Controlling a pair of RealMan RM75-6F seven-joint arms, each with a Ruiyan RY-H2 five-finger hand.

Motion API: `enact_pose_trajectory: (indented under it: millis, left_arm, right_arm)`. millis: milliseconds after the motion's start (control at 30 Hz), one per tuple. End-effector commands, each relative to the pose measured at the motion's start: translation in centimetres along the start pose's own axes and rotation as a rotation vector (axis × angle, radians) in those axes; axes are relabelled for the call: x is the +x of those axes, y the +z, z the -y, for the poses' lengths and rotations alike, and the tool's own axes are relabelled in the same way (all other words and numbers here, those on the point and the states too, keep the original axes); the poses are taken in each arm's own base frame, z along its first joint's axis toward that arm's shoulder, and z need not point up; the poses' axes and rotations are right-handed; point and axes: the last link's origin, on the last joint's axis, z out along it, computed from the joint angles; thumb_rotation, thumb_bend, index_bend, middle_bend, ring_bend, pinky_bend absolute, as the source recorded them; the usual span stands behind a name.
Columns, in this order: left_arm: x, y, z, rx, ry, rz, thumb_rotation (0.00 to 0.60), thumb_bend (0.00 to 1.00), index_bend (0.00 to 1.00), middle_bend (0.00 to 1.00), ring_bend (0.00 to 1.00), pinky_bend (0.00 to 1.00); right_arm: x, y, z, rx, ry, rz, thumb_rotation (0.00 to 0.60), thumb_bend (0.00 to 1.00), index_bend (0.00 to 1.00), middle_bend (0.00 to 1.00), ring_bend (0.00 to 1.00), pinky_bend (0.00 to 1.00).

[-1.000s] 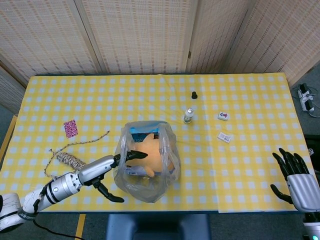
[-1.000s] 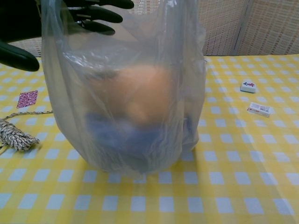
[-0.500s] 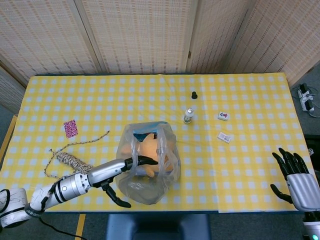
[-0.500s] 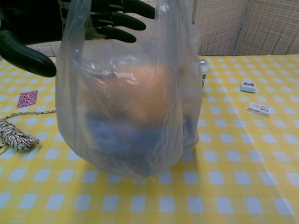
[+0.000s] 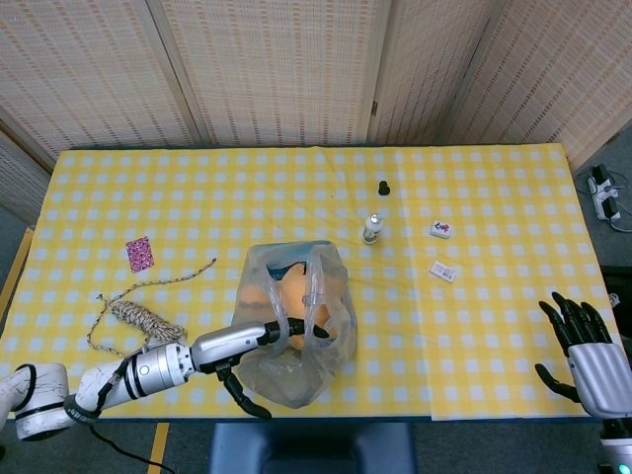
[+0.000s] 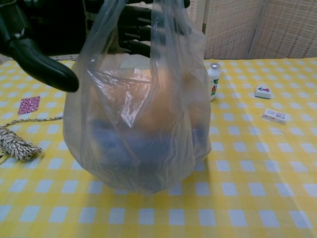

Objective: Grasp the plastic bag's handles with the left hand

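Note:
A clear plastic bag point(image 5: 293, 331) holding an orange item and something blue stands near the table's front edge; it fills the chest view point(image 6: 138, 119). My left hand point(image 5: 269, 336) reaches into the bag's top from the left, its straight fingers point(image 5: 306, 333) passed through the two handle loops point(image 5: 314, 296). The thumb point(image 5: 242, 397) sticks out apart, at the bag's near left side. In the chest view the left hand point(image 6: 29, 34) shows dark at top left, fingers behind the plastic. My right hand point(image 5: 583, 357) rests open at the front right corner, holding nothing.
A small white bottle point(image 5: 372, 228) and a black cap point(image 5: 383, 187) stand behind the bag. A mahjong tile point(image 5: 440, 229) and a small white block point(image 5: 443, 271) lie to the right. A rope bundle point(image 5: 138, 316) and a pink card point(image 5: 139, 254) lie to the left.
My left hand has slid rightward, deeper through the handle loops. The bag's top has gathered narrower and its handles now stand up over the fingers. The right hand has not moved.

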Motion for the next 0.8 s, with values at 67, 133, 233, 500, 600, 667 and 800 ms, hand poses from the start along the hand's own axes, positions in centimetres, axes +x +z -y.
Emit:
enact_pose_trajectory:
  millis: [67, 133, 233, 500, 600, 667, 800]
  left_arm:
    - [-0.1, 0.4, 0.0, -0.008, -0.025, 0.008, 0.600, 0.03, 0.13, 0.13, 0.05, 0.03]
    - [-0.2, 0.7, 0.1, -0.011, -0.044, 0.010, 0.600, 0.03, 0.13, 0.13, 0.05, 0.03]
    - [-0.2, 1.1, 0.1, -0.023, -0.075, 0.018, 0.600, 0.03, 0.13, 0.13, 0.04, 0.03]
    - [0.2, 2.1, -0.7, -0.065, -0.137, 0.043, 0.600, 0.03, 0.11, 0.13, 0.04, 0.03]
    - [0.3, 2.3, -1.1, -0.078, -0.164, 0.054, 0.600, 0.03, 0.10, 0.13, 0.04, 0.04]
    - [0.5, 2.4, -1.2, -0.085, -0.183, 0.056, 0.600, 0.04, 0.09, 0.13, 0.03, 0.04]
    - [0.8, 2.7, -1.4, -0.097, -0.226, 0.053, 0.600, 0.04, 0.08, 0.13, 0.03, 0.04]
  right_arm:
    - [0.0, 0.0, 0.0, 0.001, 0.001, 0.001, 0.600, 0.30, 0.00, 0.00, 0.00, 0.00]
    - [0.1, 0.0, -0.1, -0.003, 0.006, -0.003, 0.600, 0.30, 0.00, 0.00, 0.00, 0.00]
    - [0.2, 0.0, -0.2, -0.003, 0.009, -0.007, 0.600, 0.30, 0.00, 0.00, 0.00, 0.00]
    - [0.4, -0.1, -0.4, -0.005, 0.013, -0.007, 0.600, 0.30, 0.00, 0.00, 0.00, 0.00]
    - [0.4, -0.1, -0.4, -0.005, 0.015, -0.008, 0.600, 0.30, 0.00, 0.00, 0.00, 0.00]
    - [0.4, -0.1, -0.4, -0.004, 0.017, -0.006, 0.600, 0.30, 0.00, 0.00, 0.00, 0.00]
    - [0.5, -0.1, -0.4, -0.004, 0.020, -0.009, 0.600, 0.30, 0.00, 0.00, 0.00, 0.00]
